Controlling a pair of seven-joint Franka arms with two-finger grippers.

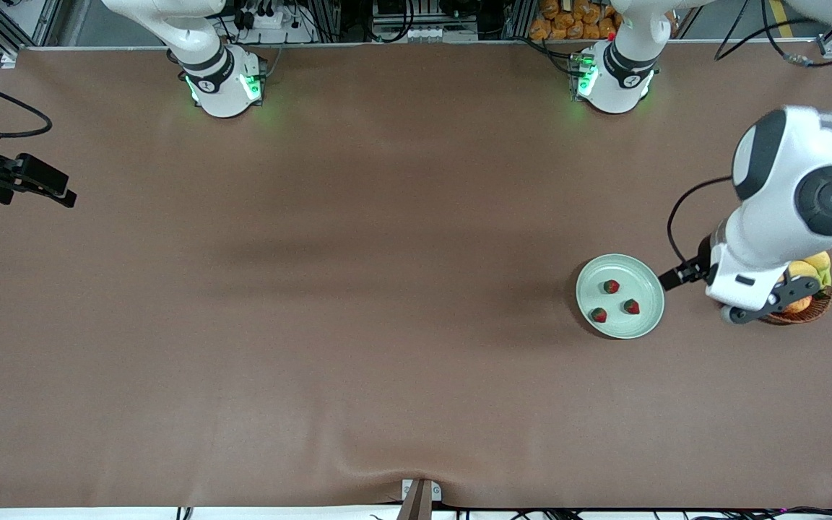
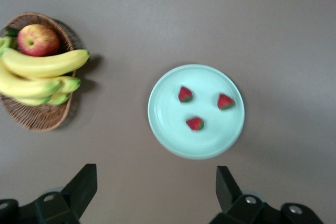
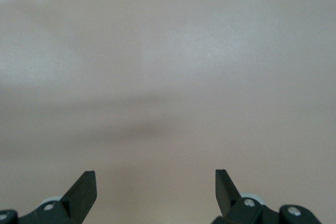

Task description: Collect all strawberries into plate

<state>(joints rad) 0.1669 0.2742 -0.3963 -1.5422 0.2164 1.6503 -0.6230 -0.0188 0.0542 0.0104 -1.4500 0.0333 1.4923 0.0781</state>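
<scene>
Three strawberries [image 1: 610, 287] [image 1: 631, 307] [image 1: 598, 315] lie apart from each other in the pale mint-green plate [image 1: 647, 321], which sits toward the left arm's end of the table. The left wrist view shows the same berries [image 2: 185, 94] [image 2: 225, 101] [image 2: 195, 124] in the plate [image 2: 168, 129] from high above. My left gripper [image 2: 156, 174] hangs open and empty over the bare table between the plate and the basket. My right gripper [image 1: 55, 189] waits at the right arm's end of the table. It is open with nothing between its fingers [image 3: 84, 187].
A brown wicker basket [image 1: 817, 309] [image 2: 39, 119] stands beside the plate, closer to the table's end, partly hidden under the left arm's hand. It holds bananas [image 2: 44, 64] and a red-yellow apple [image 2: 38, 40]. Brown cloth covers the table [image 1: 387, 289].
</scene>
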